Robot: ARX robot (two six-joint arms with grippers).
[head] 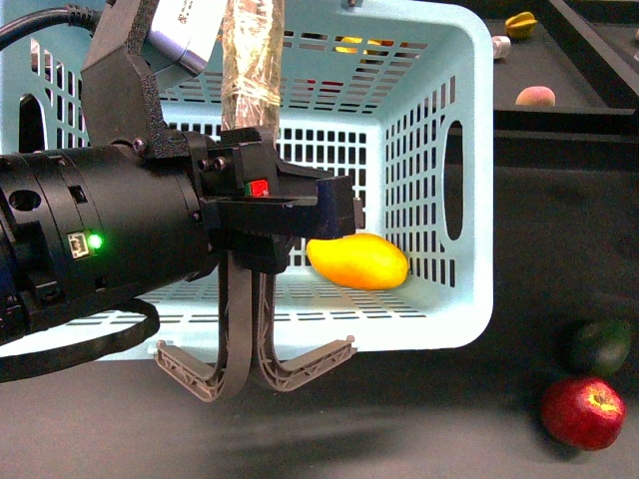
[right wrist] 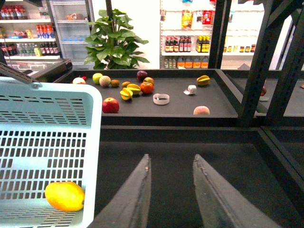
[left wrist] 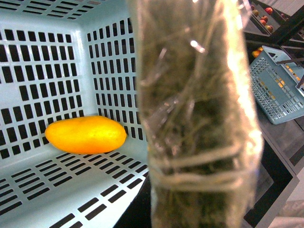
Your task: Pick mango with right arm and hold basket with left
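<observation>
The pale aqua basket [head: 439, 299] fills the left and middle of the front view. The yellow-orange mango [head: 357, 261] lies on its floor near the right wall, also seen in the left wrist view [left wrist: 85, 134] and the right wrist view [right wrist: 64, 196]. My left gripper [head: 255, 374], with black fingers pressed together, is shut on the basket handle [head: 252, 60], which blocks much of the left wrist view [left wrist: 194, 118]. My right gripper [right wrist: 172, 156] stands open over the dark table, outside the basket and to the right of its wall [right wrist: 92, 156], with nothing between its fingers.
A red apple [head: 583, 411] and a dark green fruit [head: 602, 345] lie on the table right of the basket. A raised back shelf [right wrist: 218, 102] holds several fruits and a tape roll [right wrist: 161, 99]. Black frame posts [right wrist: 259, 61] stand at the right. Another aqua basket [left wrist: 278, 90] sits further off.
</observation>
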